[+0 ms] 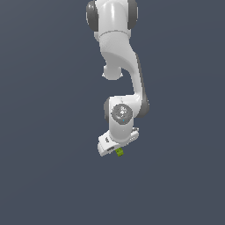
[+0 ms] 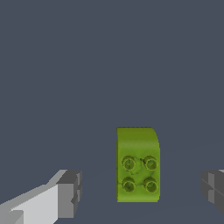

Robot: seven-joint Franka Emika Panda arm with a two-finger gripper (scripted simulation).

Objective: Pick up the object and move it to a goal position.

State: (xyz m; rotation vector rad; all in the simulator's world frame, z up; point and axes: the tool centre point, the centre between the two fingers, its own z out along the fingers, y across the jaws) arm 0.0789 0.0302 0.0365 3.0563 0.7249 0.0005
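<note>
One lime-green block (image 2: 138, 164) is the only loose thing in either view, and it lies on a plain dark grey-blue desk (image 1: 48, 176). In the wrist view it shows as a tall rectangle with one rounded corner, and four darker round studs sit in a two-by-two group on the half nearer the camera. The two grey fingertips (image 2: 70, 193) stand wide apart on either side of it. Neither one touches the block; bare surface shows between each pad and the block's sides. The block sits about midway between them, with nearly equal gaps on both sides. The jaws are thus spread well beyond the block's width and have hold of nothing.

In the exterior view the white arm (image 1: 118, 52) reaches down from the top of the picture, bends at a grey-banded joint, and ends in the gripper (image 1: 113, 150), which is tilted. The block appears there as a very small green patch at the lower edge of the white hand, toward the exterior view's right of it. From this view I cannot tell how high the hand is above the desk, since the surface is flat and unmarked. The fingers themselves are too small to make out there. No goal marker shows in either picture.
</note>
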